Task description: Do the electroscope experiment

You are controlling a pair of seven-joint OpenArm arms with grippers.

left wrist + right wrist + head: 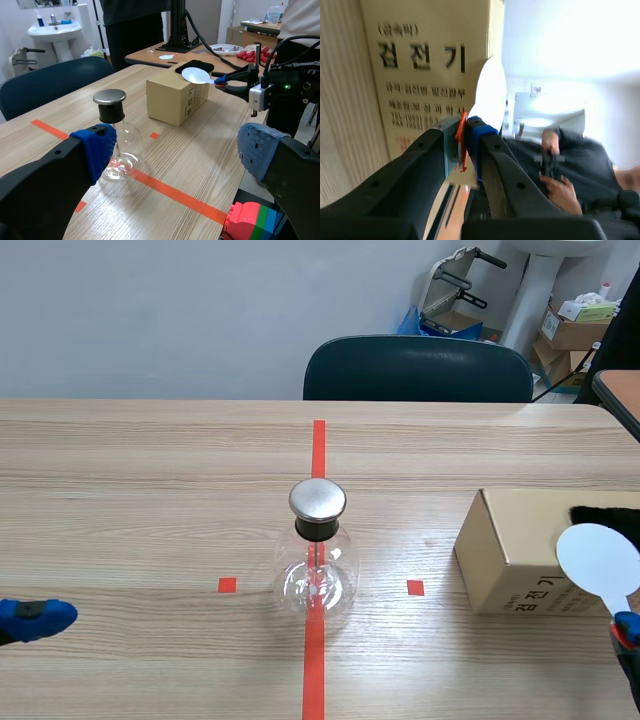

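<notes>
Electroscope flask (pixel 317 570), box (pixel 510 565) printed 검전기, white paddle (pixel 597 558) gripped

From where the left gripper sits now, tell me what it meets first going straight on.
Likely the flask: it stands just ahead of one finger of the open left gripper, off its midline. Between the fingers the way looks free up to the box; depth is unclear.
</notes>
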